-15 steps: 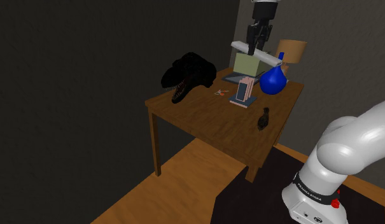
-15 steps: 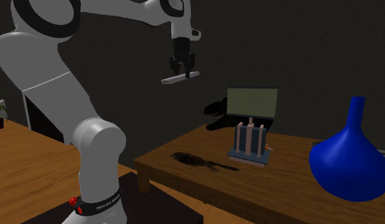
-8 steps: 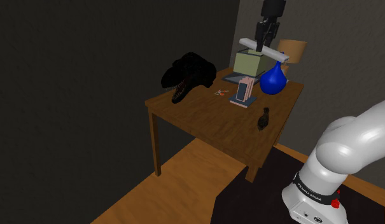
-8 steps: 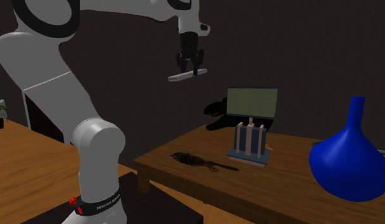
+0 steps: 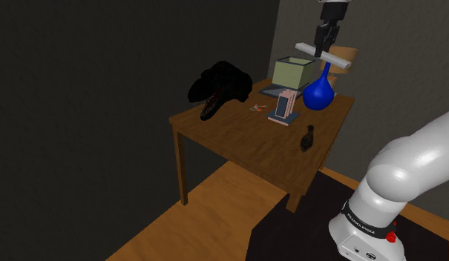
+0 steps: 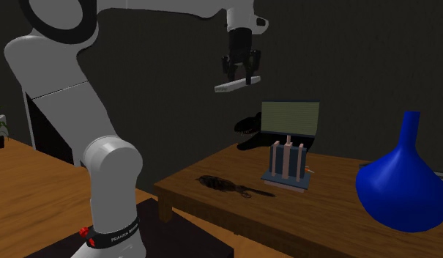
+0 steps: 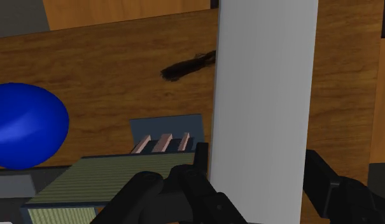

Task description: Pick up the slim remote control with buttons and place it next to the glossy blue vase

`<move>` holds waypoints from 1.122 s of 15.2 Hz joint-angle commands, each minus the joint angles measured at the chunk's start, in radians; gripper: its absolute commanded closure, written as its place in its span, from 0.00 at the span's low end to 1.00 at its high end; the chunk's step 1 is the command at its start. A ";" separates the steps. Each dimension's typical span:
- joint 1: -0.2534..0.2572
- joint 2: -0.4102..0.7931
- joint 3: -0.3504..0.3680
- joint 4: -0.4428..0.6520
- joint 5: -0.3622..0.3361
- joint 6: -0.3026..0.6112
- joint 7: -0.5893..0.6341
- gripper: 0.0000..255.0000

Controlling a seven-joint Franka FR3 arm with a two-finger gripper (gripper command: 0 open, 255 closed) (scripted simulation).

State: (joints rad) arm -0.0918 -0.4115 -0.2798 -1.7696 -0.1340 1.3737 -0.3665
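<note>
The remote [image 5: 324, 56] is a slim pale grey slab, drawn plain with no buttons showing. My black gripper [image 5: 321, 46] is shut on it and holds it in the air above the table [image 5: 237, 137], well off to one side of the glossy blue vase [image 5: 318, 93]. In the second exterior view the gripper [image 6: 240, 72] carries the remote [image 6: 237, 84] high above the table's far side, well to the left of the vase [image 6: 403, 183]. In the wrist view the fingers [image 7: 196, 181] clasp the remote [image 7: 264, 95], and the vase [image 7: 22, 127] sits off to one side below.
On the table stand a table lamp with a boxy green shade and a base of pink slats on blue, a black dinosaur head [image 5: 219, 87] and a small dark object [image 5: 307, 139] near the front edge. A lamp [image 5: 343, 56] stands behind the vase.
The arm has carried the remote toward the shoulder view's right and slightly upward, but is still well short of the vase. The grip has not changed.
</note>
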 commanded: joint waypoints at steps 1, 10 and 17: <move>-0.014 0.017 -0.044 0.014 -0.012 0.009 -0.059 1.00; -0.068 0.200 -0.242 0.198 0.007 0.021 -0.321 1.00; -0.161 0.449 -0.407 0.438 0.141 -0.002 -0.563 1.00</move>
State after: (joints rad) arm -0.2331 -0.0123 -0.6619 -1.3794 -0.0250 1.3788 -0.8886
